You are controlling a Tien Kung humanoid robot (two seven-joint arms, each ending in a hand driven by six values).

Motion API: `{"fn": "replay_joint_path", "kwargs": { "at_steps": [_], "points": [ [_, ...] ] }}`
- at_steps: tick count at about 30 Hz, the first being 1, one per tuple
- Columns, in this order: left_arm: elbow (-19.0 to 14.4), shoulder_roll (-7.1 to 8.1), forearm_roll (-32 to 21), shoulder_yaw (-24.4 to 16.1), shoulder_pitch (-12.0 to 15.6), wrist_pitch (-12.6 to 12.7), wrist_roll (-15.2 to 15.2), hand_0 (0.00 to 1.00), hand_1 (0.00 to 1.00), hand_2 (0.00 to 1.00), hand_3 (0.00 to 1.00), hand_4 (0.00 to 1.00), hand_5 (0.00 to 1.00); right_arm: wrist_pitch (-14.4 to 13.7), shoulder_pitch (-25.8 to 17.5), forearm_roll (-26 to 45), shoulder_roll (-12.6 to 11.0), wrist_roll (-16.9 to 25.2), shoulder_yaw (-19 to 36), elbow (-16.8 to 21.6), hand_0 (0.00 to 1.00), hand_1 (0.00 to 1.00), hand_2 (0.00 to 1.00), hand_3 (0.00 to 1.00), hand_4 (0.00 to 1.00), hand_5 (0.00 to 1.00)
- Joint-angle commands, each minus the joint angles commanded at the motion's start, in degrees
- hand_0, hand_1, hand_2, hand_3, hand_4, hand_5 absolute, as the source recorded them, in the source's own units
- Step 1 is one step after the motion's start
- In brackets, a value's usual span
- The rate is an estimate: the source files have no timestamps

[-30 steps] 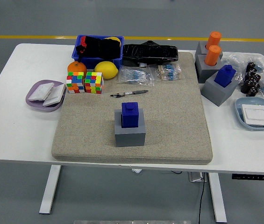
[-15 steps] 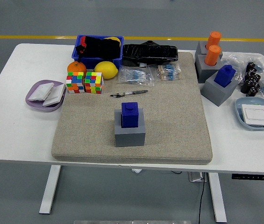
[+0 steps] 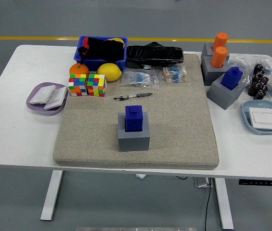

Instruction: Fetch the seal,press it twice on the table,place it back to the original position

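Note:
A blue seal (image 3: 134, 118) stands upright in a grey block holder (image 3: 134, 136) near the middle of the beige mat (image 3: 174, 125). A second blue seal (image 3: 231, 77) sits in another grey holder (image 3: 225, 94) at the mat's right edge. Two orange seals (image 3: 219, 49) stand in a grey holder behind it. Neither of my hands shows anywhere in the head view.
Two colour cubes (image 3: 87, 84), an orange (image 3: 79, 69), a lemon (image 3: 109, 71) and a blue bin (image 3: 102, 52) sit at back left. A pen (image 3: 133, 96), parts bags (image 3: 155, 76), a black bag (image 3: 154, 54), a purple dish (image 3: 46, 98), a blue dish (image 3: 263, 117).

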Motion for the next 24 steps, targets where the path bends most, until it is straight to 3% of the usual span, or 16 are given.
{"fn": "replay_joint_path", "kwargs": {
  "at_steps": [24],
  "points": [
    [-0.3, -0.19, 0.0, 0.9, 0.2, -0.1, 0.1, 0.899, 0.879, 0.848, 0.853, 0.813, 0.181, 0.1, -0.1, 0.1, -0.3, 0.1, -0.6, -0.1, 0.785, 0.694, 0.664, 0.645, 0.813, 0.463]
  ]
}}
